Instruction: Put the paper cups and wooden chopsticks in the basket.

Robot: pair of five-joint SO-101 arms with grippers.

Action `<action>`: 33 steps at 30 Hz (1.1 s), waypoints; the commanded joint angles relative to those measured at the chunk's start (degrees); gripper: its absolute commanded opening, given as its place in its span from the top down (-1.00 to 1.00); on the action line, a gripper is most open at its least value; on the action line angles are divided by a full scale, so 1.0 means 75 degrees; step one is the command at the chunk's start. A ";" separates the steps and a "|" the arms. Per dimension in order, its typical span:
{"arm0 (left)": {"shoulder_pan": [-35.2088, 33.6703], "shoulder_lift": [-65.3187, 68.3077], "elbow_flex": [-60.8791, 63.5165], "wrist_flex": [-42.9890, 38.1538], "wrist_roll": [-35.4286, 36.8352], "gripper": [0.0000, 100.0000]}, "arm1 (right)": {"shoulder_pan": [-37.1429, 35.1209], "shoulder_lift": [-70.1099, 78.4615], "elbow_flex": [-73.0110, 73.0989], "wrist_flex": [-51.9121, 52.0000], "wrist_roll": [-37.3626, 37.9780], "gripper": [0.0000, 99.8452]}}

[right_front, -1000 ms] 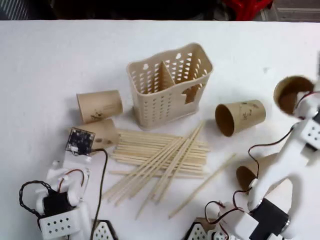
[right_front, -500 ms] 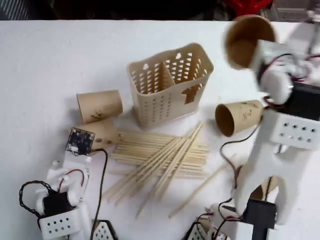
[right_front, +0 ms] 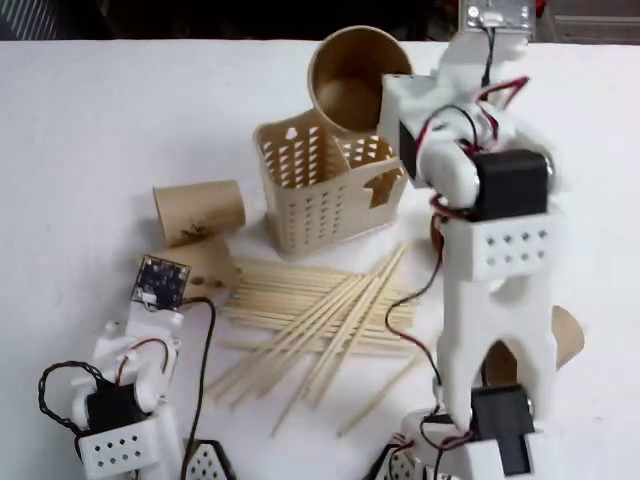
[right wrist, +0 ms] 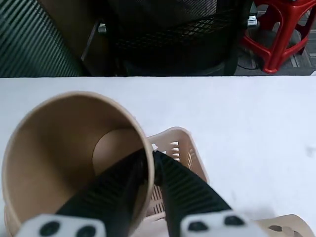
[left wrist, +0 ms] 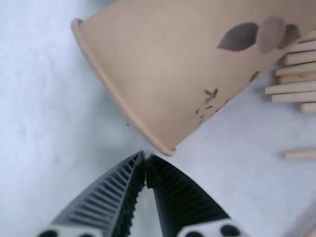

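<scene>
Our right claw (right wrist: 148,155) is closed on a paper cup (right wrist: 64,148) at its rim, one finger inside and one outside, over the basket (right_front: 320,205) at its 12 o'clock edge. We judge the cup light and crushable, and the stiff rim the best hold. Our left claw (left wrist: 144,158), closed and empty, sits beside a lying cup (left wrist: 168,64) at the basket's 8 o'clock. The chopsticks (right_front: 320,320) lie at its 6 o'clock.

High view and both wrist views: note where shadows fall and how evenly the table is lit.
High view: the table is evenly bright, with faint shadow under the chopsticks and beside the basket. Left wrist view: a soft shadow lies under the rim of the lying cup. Right wrist view: the held cup, in the right gripper, is dimmer inside than the table behind.
</scene>
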 commanded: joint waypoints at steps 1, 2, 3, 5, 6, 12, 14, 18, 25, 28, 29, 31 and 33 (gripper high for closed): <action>-0.0053 -0.0053 -0.0012 0.0035 -0.0035 0.95 | 0.0229 0.0381 0.0000 -0.0557 -0.0035 0.97; -0.0053 -0.0053 -0.0012 0.0035 -0.0035 0.95 | 0.0322 0.0522 0.0000 -0.0639 -0.0059 0.97; -0.0053 -0.0053 -0.0012 0.0035 -0.0035 0.95 | 0.0416 0.0662 0.0000 -0.0709 -0.0070 0.97; -0.0053 -0.0053 -0.0012 0.0035 -0.0035 0.95 | 0.0580 0.0873 0.0000 -0.0815 -0.0070 0.97; -0.0053 -0.0053 -0.0012 0.0035 -0.0035 0.95 | 0.0651 0.0944 -0.0012 -0.0803 -0.0070 0.97; -0.0053 -0.0053 -0.0012 0.0035 -0.0035 0.95 | 0.0803 0.1131 0.0000 -0.0404 -0.0012 0.97; -0.0053 -0.0053 -0.0012 0.0035 -0.0035 0.95 | 0.0815 0.1166 0.0000 -0.0240 -0.0012 0.97; -0.0053 -0.0053 -0.0012 0.0035 -0.0035 0.95 | 0.0826 0.1014 -0.0059 0.0064 -0.0012 0.97; -0.0053 -0.0053 -0.0012 0.0035 -0.0035 0.95 | 0.0815 0.0686 -0.0059 0.0440 -0.0012 0.97; -0.0053 -0.0053 -0.0012 0.0035 -0.0035 0.95 | 0.0815 0.0498 -0.0047 0.0545 -0.0012 0.96; -0.0053 -0.0053 -0.0012 0.0035 -0.0035 0.95 | 0.0815 0.0428 -0.0023 0.0580 -0.0023 0.96; -0.0053 -0.0053 -0.0012 0.0035 -0.0035 0.95 | 0.0803 0.0299 -0.0035 0.0744 -0.0035 0.96; -0.0053 -0.0053 -0.0012 0.0035 -0.0035 0.95 | 0.0815 0.0182 -0.0035 0.0920 -0.0023 0.96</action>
